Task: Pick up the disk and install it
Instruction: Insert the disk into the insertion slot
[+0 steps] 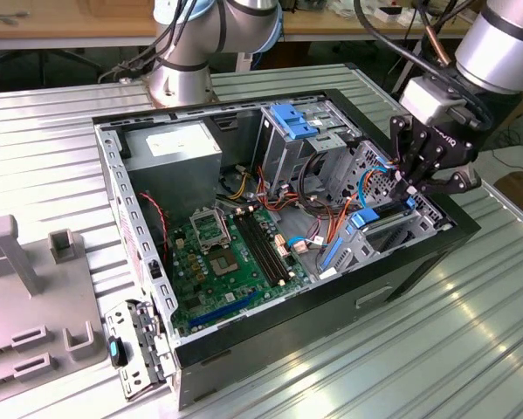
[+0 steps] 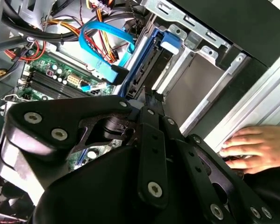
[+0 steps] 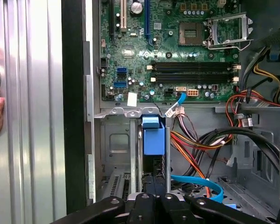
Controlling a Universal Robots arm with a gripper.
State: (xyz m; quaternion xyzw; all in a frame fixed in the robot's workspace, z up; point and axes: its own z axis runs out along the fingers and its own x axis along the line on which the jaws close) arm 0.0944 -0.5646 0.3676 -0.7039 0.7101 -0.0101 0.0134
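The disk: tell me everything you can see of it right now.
The disk stands on edge, set into the grey metal drive cage. Its flat dark body is framed by a bright blue plastic carrier, with a blue tab at the far end and a rail along its side. The gripper has its fingers shut above the near end. A blue cable lies close beside it.

Little text can be read in any view.
A white label point(image 1: 174, 140) is seen on the power supply point(image 1: 187, 170), and a small white sticker point(image 3: 132, 98) on the motherboard point(image 3: 144, 56); their print cannot be made out. White lettering point(image 1: 442, 136) is borne on the end effector point(image 1: 416, 186), partly hidden but readable as "Robotiq".
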